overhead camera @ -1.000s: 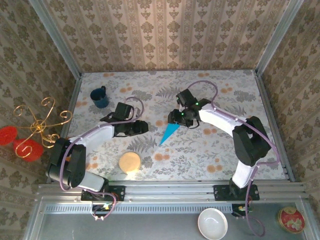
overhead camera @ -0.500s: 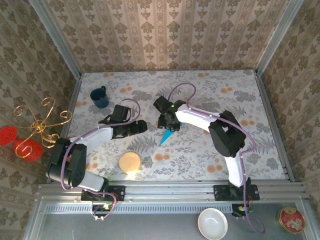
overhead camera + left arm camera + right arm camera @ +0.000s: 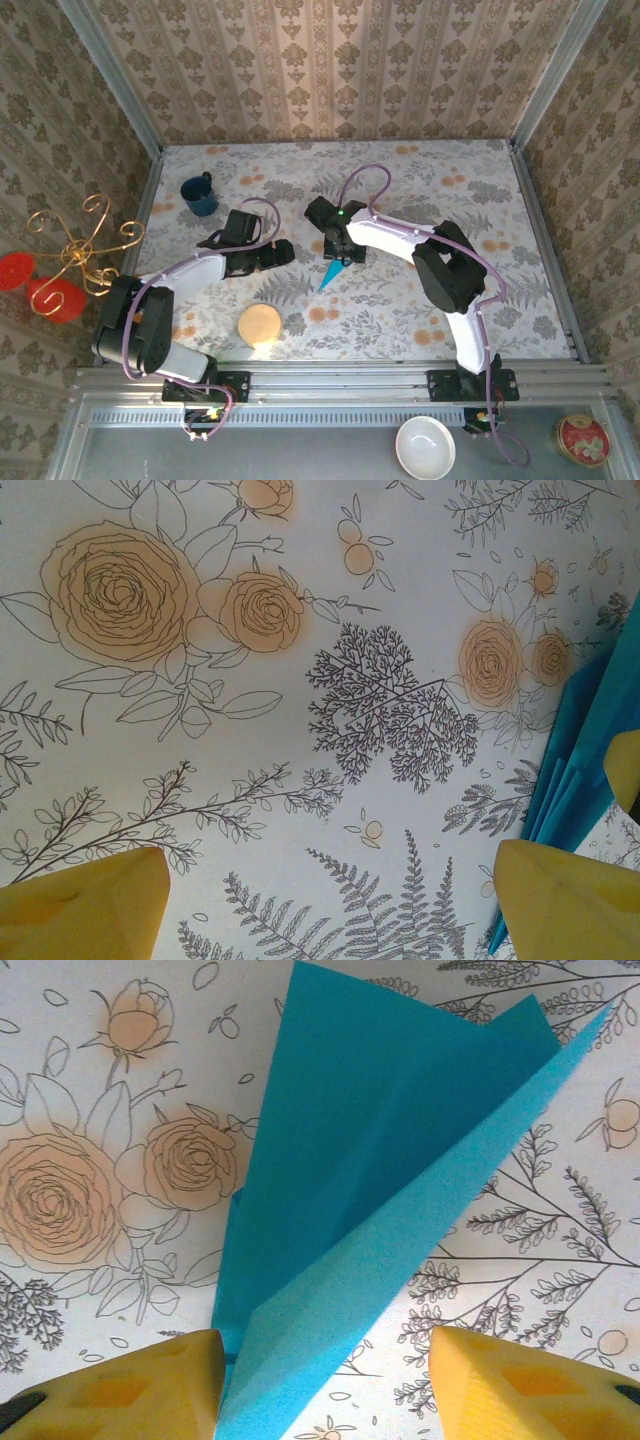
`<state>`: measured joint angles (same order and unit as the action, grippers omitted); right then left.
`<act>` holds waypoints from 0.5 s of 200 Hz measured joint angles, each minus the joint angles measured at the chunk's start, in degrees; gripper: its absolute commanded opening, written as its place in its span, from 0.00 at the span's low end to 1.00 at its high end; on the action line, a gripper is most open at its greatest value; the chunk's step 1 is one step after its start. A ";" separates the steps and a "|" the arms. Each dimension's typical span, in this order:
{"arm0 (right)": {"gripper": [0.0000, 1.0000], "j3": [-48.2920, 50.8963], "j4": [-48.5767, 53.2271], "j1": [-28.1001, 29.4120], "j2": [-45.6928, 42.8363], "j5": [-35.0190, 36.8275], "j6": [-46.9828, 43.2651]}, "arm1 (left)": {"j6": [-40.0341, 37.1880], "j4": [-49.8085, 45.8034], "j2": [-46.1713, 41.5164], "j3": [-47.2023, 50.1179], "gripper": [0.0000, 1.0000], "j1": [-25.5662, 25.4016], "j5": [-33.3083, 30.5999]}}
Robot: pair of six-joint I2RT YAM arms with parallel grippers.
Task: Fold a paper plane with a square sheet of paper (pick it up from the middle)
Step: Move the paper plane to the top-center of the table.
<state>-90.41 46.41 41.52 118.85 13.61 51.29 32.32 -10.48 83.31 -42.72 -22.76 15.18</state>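
Note:
The paper plane (image 3: 331, 274) is a turquoise-blue folded dart lying on the floral table, tip toward the near left. In the right wrist view its creased flaps (image 3: 380, 1160) rise up between my yellow fingers. My right gripper (image 3: 338, 248) hovers over its wide end, open (image 3: 325, 1385): the left finger (image 3: 150, 1385) touches the paper's edge and the right finger stands clear of it. My left gripper (image 3: 287, 252) is just left of the plane, open wide (image 3: 330, 900) over bare tablecloth. The plane's folded edge (image 3: 570, 770) shows at the right of the left wrist view.
A dark blue mug (image 3: 200, 195) stands at the far left. A tan round disc (image 3: 260, 324) lies near the front left. A gold wire stand with red cups (image 3: 60, 270) is outside the left wall. A white bowl (image 3: 425, 446) and a red tin (image 3: 582, 438) sit below the rail.
My right arm has swung left and folded in, lowering its gripper over the plane's wide end. The left gripper has opened wider. The plane has barely shifted.

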 measured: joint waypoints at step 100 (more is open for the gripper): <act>0.42 1.01 0.55 0.00 -0.55 3.72 2.95 | 0.02 0.26 0.37 0.00 0.88 0.00 0.00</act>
<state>-89.41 46.96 41.52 118.30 17.32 54.24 32.34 -10.22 83.68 -42.72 -22.76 15.18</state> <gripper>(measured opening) 0.437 0.875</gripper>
